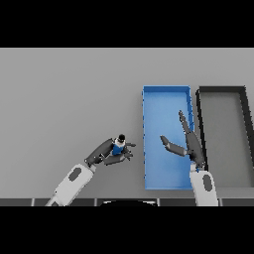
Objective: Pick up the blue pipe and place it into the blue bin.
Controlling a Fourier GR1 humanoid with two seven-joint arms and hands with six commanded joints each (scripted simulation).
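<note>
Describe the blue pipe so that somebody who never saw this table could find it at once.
Start at the blue bin on the grey table, with a black bin to its right. Left of the blue bin, the left hand is curled around the blue pipe. It is a small blue piece with a dark tip, the only loose thing here.

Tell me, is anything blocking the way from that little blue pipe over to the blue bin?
Nothing visible on the table between them. The left hand holds the blue pipe just left of the blue bin; the right hand hovers open over the bin.
</note>
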